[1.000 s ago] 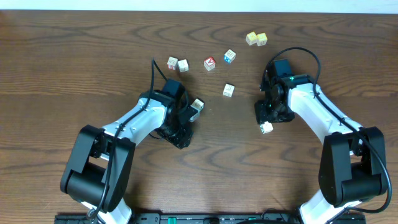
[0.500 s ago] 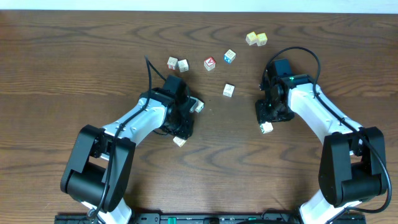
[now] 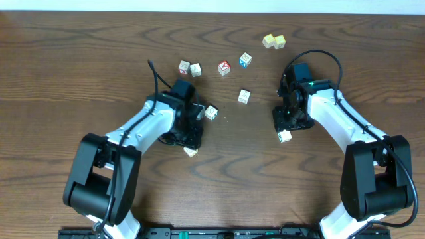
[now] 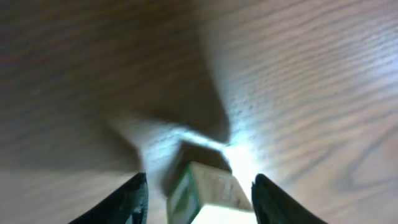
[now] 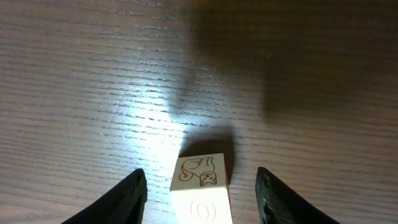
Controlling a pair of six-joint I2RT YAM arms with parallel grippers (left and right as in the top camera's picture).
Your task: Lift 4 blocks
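Overhead, one pale block (image 3: 190, 151) is seen on the worktop (image 3: 80, 79) right at the tip of the left pincer (image 3: 190, 145). A second pale block (image 3: 284, 136) lies likewise at the tip of the right pincer (image 3: 285, 131). Each arm is thus paired with the block nearest to it. A further pale block (image 3: 211, 112) lies just beside the left pincer's body, outside the jaws.

From the left wrist, the first block is found between the two fingers (image 4: 134, 200). The view is blurred. A gap is seen on one side, while the other finger stands very close; whether it touches cannot be told. The pincer is spread fairly wide and nothing is gripped.

From the right wrist, the second block, marked with a small cat drawing, sits centred between the fingers (image 5: 132, 198) with clear gaps on both sides. Here too the jaws are parted and nothing is held.

As cubes, the blocks have no long axis; the second one's side faces run nearly parallel to the fingers, while the first sits at an angle to them. Closing and then raising is probably all that is called for.
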